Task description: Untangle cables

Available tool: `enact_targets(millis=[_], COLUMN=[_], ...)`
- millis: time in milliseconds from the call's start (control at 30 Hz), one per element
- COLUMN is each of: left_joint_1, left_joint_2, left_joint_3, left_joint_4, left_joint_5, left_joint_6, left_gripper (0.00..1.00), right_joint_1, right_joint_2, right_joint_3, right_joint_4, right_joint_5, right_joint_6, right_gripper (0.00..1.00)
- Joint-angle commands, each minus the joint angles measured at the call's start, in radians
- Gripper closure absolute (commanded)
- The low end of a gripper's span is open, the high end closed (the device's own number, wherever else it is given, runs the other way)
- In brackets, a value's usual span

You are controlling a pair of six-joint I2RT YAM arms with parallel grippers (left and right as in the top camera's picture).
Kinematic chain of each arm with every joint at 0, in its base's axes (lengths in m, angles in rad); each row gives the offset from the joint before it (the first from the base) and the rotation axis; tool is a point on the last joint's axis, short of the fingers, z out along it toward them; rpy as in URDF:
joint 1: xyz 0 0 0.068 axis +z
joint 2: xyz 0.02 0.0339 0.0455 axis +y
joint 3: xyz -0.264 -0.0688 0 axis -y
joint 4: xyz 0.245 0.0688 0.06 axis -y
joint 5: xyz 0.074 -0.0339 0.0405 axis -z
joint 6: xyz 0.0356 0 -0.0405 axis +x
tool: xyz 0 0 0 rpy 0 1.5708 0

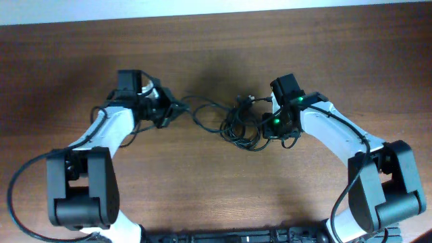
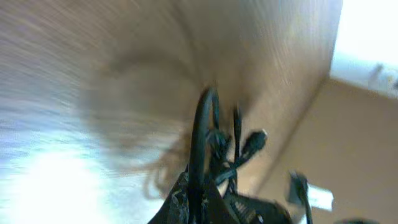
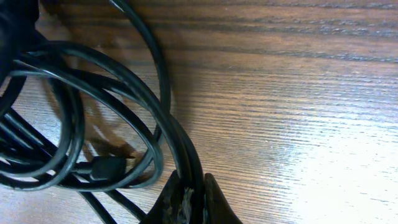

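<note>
Tangled black cables (image 1: 240,127) lie coiled on counter (image 1: 202,189) btwn arms, left gripper (image 1: 177,108) clamped on one strand, right gripper (image 1: 268,125) pinching coil's edge.

A brown wood-grain table (image 1: 216,196) fills the view, with a pale strip (image 1: 135,8) along its far edge

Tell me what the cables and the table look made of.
Cables: likely a rubber or PVC jacket, black and smooth, with a dull sheen along the curves. Table: wood or wood-look laminate, brown, semi-gloss; fine grain lines and glare show, but which one, I cannot tell.
</note>
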Motion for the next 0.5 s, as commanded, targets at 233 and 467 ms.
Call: enact_targets(millis=[233,467], left_joint_1=[0.006,-0.187], left_joint_2=[-0.025,-0.025], left_joint_3=[0.004,-0.008], left_joint_4=[-0.098,-0.178], left_joint_5=[-0.209,-0.212], left_joint_6=[0.056,0.161], left_gripper=[0.29,0.07], right_joint_1=[-0.002,-0.002], right_joint_2=[0.001,0.001], right_joint_3=[-0.005,-0.005], right_joint_4=[-0.010,-0.011], right_joint_5=[0.037,0.036], right_joint_6=[0.008,0.008], right_gripper=[0.96,0.96])
